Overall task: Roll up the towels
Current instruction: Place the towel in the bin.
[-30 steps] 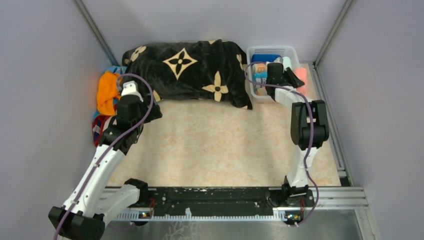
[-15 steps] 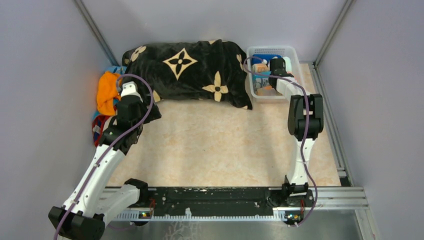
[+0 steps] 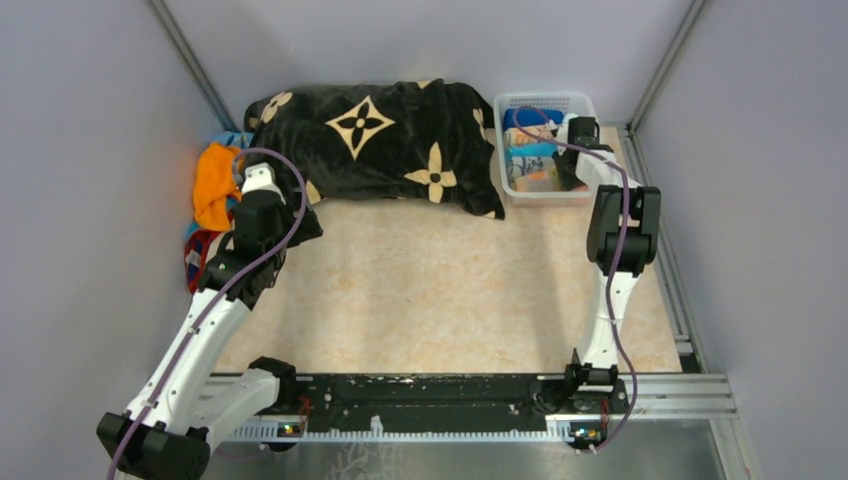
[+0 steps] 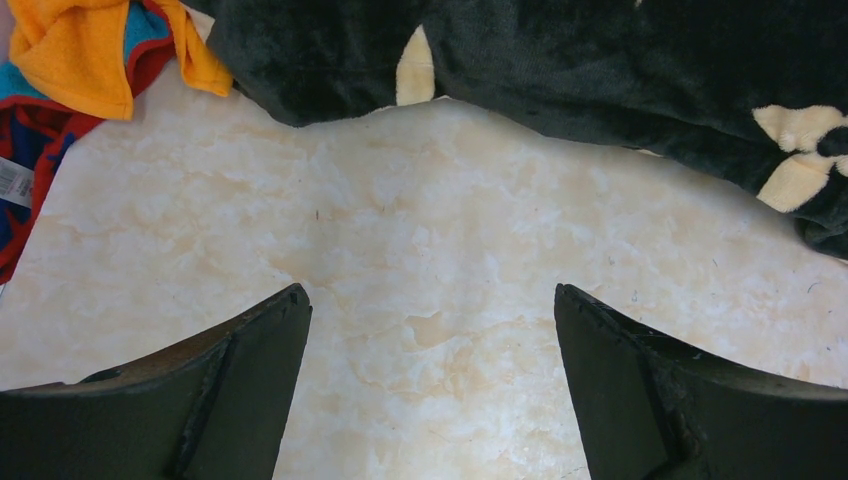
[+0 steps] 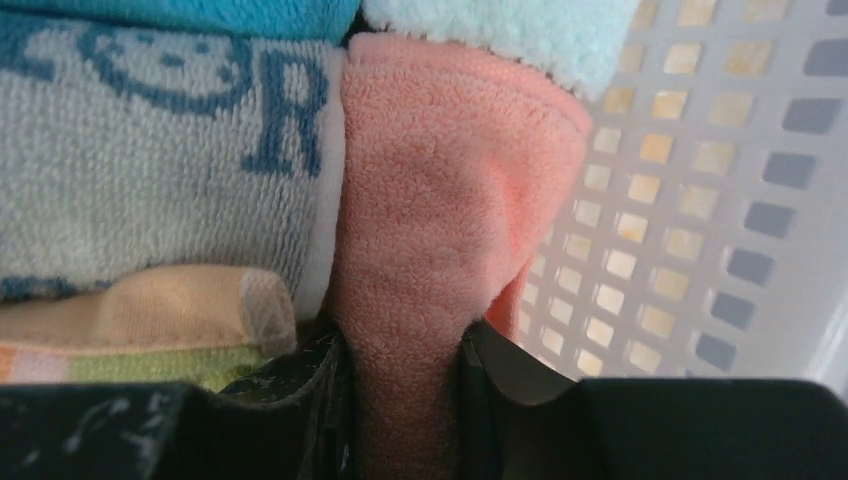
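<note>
The right gripper [image 5: 405,350] is pinching a rolled pink towel [image 5: 440,200] inside the far-right-corner basket [image 5: 680,200], while the left gripper [image 4: 430,330], wide open and empty, is hovering near an orange towel [image 4: 80,50] and patterned towel [image 3: 197,255] lying unrolled at the tabletop's [image 4: 450,230] left edge.

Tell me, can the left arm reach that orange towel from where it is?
Probably yes. The left gripper is open over bare table, and the orange towel lies close by, uncovered, with nothing in between.

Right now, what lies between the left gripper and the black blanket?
Only bare tabletop lies between left gripper and black blanket, shown in the left wrist view.
</note>
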You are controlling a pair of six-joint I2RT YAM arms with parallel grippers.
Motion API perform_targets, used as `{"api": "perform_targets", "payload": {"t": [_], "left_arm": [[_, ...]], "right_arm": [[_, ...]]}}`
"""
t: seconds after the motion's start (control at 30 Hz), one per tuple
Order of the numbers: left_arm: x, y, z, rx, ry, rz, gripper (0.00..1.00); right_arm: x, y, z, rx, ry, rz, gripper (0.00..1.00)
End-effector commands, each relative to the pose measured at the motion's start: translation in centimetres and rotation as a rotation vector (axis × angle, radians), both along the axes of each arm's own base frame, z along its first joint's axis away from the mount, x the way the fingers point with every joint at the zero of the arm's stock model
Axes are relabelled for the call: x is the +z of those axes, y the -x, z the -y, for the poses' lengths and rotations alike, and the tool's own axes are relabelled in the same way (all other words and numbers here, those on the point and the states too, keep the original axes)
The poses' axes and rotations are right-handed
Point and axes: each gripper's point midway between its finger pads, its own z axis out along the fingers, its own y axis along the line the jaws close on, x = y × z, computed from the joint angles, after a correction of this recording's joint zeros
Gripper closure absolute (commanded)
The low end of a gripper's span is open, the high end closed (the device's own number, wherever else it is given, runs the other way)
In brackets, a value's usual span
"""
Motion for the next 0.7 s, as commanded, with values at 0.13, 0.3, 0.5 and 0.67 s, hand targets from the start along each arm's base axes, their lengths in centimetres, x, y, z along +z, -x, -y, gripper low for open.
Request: {"api": "perform_targets", "payload": {"t": [0.13, 0.3, 0.5, 0.67], "left_arm": [[-0.6, 0.1, 0.0, -0.009, -0.01, -0.012, 0.04], [-0.6, 0.1, -0.1, -0.004, -0.01, -0.008, 0.03], [-0.6, 0.1, -0.1, -0.009, -0.004, -0.004, 0.03], [-0.6, 0.2, 0.0, -0.01, 0.004, -0.001, 0.03]], "right_arm": [[-3.1, 0.5, -0.7, -0.039, -0.129, -0.101, 0.92], [-0.1, -0.3, -0.7, -0.067, -0.143, -0.032, 0.74], [5.2, -1.3, -0.3, -0.077, -0.128, 0.098, 0.56], [7.8, -1.3, 0.1, -0.073, -0.098, 0.142, 0.51]]}}
